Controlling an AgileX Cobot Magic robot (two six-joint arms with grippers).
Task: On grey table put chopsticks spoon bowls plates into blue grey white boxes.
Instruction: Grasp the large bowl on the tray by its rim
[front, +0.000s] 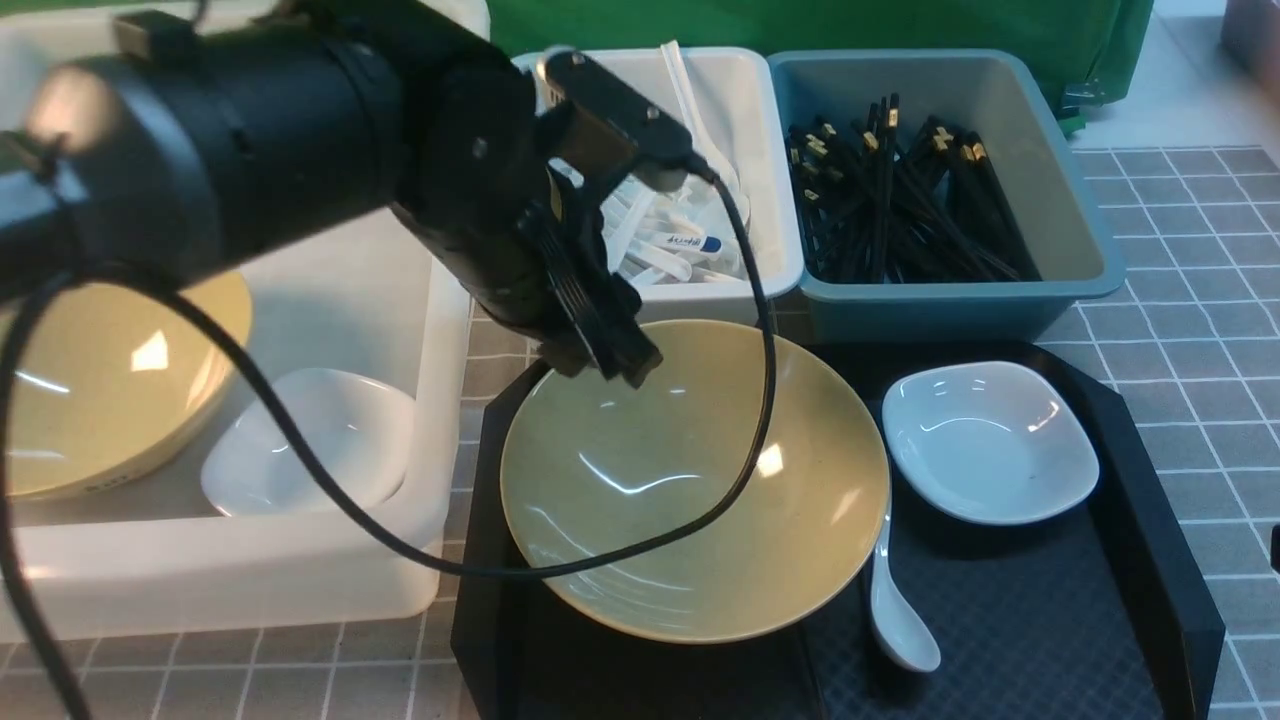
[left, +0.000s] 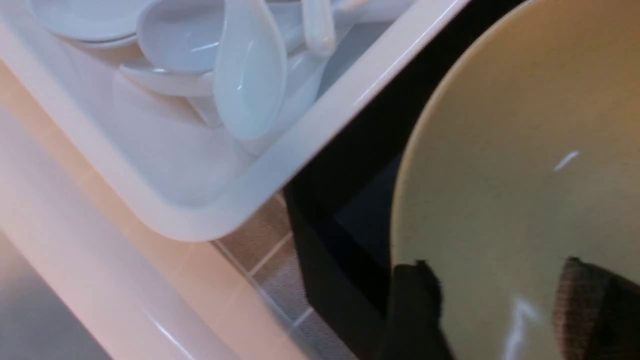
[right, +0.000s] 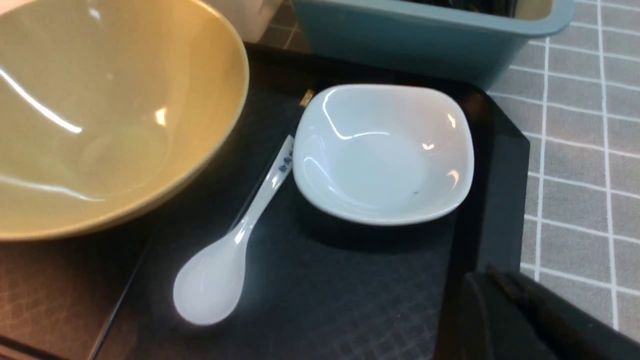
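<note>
Black left gripper (front: 615, 368) is spread over glossy yellow bowl (front: 690, 480); bowl, small white plate (front: 990, 440) and white spoon (front: 900, 610) are left unboxed; right gripper (right: 520, 320) is shut.

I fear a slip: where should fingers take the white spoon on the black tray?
At the narrow neck just beside the scoop, coming from above: the spoon lies flat, and its handle end is hemmed between the yellow bowl and the white plate.

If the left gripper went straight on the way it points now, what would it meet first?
The yellow bowl on the black tray. The left gripper points down at the bowl's far rim, jaws apart, and the wrist view shows its inner wall just ahead of the fingertips. How close is unclear.
</note>
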